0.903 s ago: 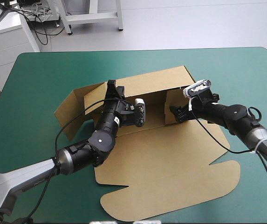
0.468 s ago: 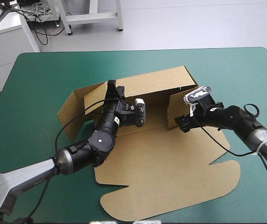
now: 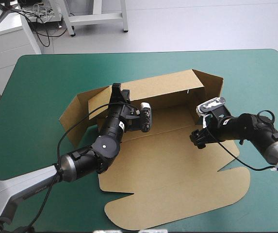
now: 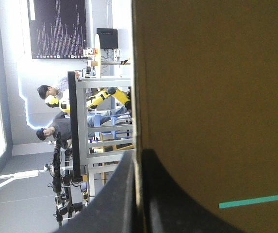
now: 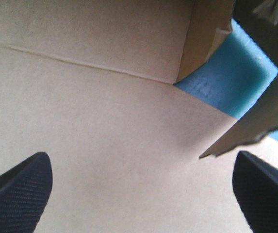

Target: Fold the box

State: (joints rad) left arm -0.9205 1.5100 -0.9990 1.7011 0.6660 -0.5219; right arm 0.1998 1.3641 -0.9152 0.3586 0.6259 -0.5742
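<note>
— Box (image 3: 177,165) is lying mid-way across the table (image 3: 41,77), back wall (image 3: 163,90) standing. What's holding it?
— Left gripper (image 3: 116,91) is pinching that wall's top edge; right gripper (image 3: 200,138) is hovering, fingers spread, over the floor near the splayed end flap (image 3: 214,82).

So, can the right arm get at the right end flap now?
Probably yes: the right gripper is open over the box floor, and the flap stands free just beyond it, nothing between.

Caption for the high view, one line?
Left hand grips the raised far wall of the brown box; right hand hovers open over its flat floor.
</note>
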